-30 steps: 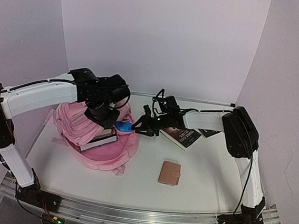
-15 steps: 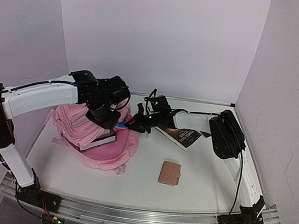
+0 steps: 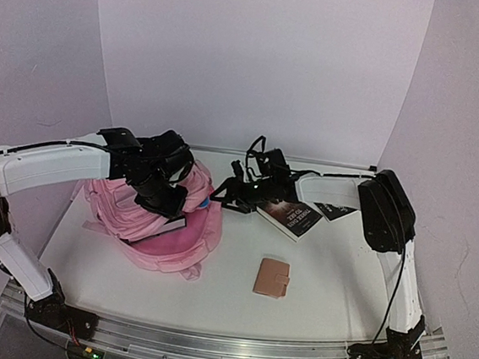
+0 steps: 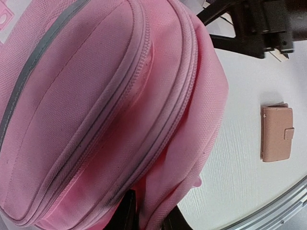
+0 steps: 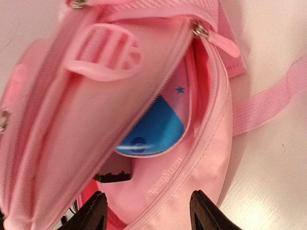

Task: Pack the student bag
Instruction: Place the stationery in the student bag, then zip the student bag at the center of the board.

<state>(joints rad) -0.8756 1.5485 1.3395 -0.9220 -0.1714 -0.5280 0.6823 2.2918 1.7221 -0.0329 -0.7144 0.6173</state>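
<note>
The student bag [image 3: 174,237], large and pink, lies on the table's left half with its zip opening [image 5: 201,96] facing right. A small pink case with a blue patch [image 5: 156,127] sits inside that opening. A book's edge [image 3: 160,225] shows at the bag's front. My right gripper [image 3: 219,200] hovers at the opening, and in the right wrist view it [image 5: 149,213] stands open with its fingertips apart over the bag's rim, holding nothing. My left gripper [image 3: 160,196] rests on top of the bag; in the left wrist view it [image 4: 148,220] pinches a fold of pink fabric.
A dark paperback [image 3: 291,214] lies right of the bag, under the right arm. A second dark flat item [image 3: 335,212] lies beyond it. A tan wallet [image 3: 272,277] [image 4: 277,133] sits at centre front. White walls close the back and both sides.
The right gripper has opened and left the blue-patched case inside the bag, then drawn back a little. The left arm has shifted left and lower, and the bag's top has sunk.
</note>
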